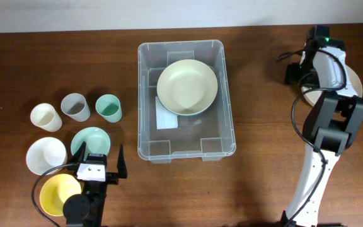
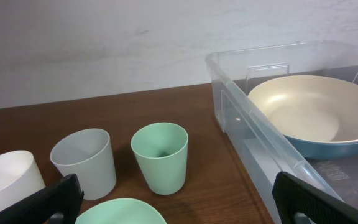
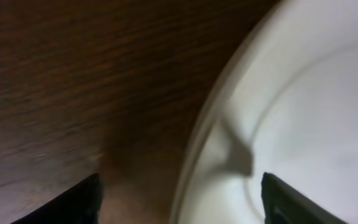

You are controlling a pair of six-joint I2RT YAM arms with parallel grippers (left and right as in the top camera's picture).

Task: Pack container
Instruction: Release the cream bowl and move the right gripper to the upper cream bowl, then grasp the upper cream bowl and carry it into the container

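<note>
Right end effector (image 3: 188,199): fingers spread wide, empty, poised over the rim of a white plate (image 3: 303,93), apparently to pick it up. Left end effector (image 1: 101,159): open, empty, near a green bowl (image 1: 108,107). Container (image 1: 145,94): centred on the surface (image 1: 263,176), within reach of both arms, holding a cream bowl (image 1: 187,86).

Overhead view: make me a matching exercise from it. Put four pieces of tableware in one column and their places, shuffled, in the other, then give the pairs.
Things:
1. cream bowl
2. green cup
3. yellow bowl
4. white plate

Places:
A. front left, beside the left arm
B. inside the container
C. directly below the right claw
D. upright between the grey cup and the container

Pairs: 1-B, 2-D, 3-A, 4-C
</note>
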